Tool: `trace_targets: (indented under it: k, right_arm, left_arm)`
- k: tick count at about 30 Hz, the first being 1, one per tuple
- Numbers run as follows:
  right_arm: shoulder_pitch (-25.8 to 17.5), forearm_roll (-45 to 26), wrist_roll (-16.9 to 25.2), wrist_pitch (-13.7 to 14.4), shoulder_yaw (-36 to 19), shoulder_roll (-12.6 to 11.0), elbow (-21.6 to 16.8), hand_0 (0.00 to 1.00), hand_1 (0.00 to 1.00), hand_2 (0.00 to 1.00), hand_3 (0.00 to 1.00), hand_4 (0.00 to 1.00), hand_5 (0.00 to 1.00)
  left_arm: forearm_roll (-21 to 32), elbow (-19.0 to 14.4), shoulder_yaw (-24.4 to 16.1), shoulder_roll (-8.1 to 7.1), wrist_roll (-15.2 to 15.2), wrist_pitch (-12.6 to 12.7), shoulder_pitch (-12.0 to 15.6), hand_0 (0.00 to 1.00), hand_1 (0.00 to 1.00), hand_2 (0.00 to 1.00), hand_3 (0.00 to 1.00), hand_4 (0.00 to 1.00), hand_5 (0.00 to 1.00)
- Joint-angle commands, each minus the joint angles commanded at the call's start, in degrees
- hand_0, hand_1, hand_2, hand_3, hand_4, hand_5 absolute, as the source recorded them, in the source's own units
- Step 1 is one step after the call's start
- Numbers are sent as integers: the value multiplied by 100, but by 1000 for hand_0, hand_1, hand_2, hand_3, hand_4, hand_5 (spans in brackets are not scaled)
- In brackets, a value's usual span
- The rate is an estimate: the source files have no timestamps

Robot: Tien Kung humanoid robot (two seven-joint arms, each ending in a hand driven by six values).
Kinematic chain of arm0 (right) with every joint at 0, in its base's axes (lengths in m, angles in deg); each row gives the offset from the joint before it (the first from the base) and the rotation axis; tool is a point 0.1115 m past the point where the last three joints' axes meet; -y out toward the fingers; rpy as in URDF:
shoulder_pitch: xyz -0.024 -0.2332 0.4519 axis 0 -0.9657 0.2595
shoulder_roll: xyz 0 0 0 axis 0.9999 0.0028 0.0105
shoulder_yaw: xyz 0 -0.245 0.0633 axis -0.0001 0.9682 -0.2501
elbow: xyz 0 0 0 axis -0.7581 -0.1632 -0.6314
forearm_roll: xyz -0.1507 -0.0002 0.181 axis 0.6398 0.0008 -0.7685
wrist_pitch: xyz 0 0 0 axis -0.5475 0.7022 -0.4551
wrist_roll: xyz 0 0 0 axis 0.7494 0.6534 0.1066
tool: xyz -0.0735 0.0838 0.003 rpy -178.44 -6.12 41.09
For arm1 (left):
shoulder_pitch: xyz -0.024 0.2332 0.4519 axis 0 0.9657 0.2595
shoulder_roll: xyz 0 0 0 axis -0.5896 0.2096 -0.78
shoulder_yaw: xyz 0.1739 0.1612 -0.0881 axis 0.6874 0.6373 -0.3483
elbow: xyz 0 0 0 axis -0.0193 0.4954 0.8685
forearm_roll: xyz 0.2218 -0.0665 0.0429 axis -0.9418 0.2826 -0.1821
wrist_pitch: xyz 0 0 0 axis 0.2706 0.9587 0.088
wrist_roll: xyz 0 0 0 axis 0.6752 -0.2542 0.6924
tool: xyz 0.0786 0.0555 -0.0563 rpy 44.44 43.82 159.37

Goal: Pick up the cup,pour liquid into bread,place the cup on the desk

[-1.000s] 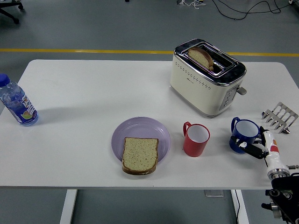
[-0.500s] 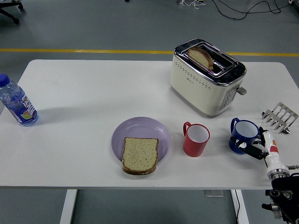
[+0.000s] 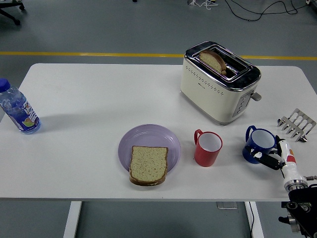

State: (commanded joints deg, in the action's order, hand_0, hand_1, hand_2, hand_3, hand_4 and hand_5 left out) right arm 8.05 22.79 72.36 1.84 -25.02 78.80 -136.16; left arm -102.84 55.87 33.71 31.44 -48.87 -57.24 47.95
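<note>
A blue cup (image 3: 258, 144) stands near the table's right front, leaning slightly. My right hand (image 3: 274, 156) comes in from the lower right corner. Its dark fingers (image 3: 265, 159) wrap the cup's lower right side and its white thumb (image 3: 285, 148) stands beside the rim. A red cup (image 3: 208, 148) stands to the left of the blue one, apart from the hand. A slice of bread (image 3: 148, 164) lies on the front of a purple plate (image 3: 148, 134) at the table's middle front. The cups' contents are not visible.
A cream toaster (image 3: 218, 82) with a slice of bread in one slot stands behind the cups. A metal toast rack (image 3: 296, 124) sits at the right edge behind my hand. A water bottle (image 3: 19, 109) stands at the far left edge.
The blue cup has shifted a little to the right and tipped slightly in my right hand. Nothing else has moved.
</note>
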Motion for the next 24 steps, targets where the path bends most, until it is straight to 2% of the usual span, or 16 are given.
trace_targets:
  k: [24]
  right_arm:
    - [-23,208,-71,-92,-42,10,30,468,364,534,557,674,2]
  left_arm:
    - [17,0,41,-1,3,-3,-4,674,739,747,641,404,998]
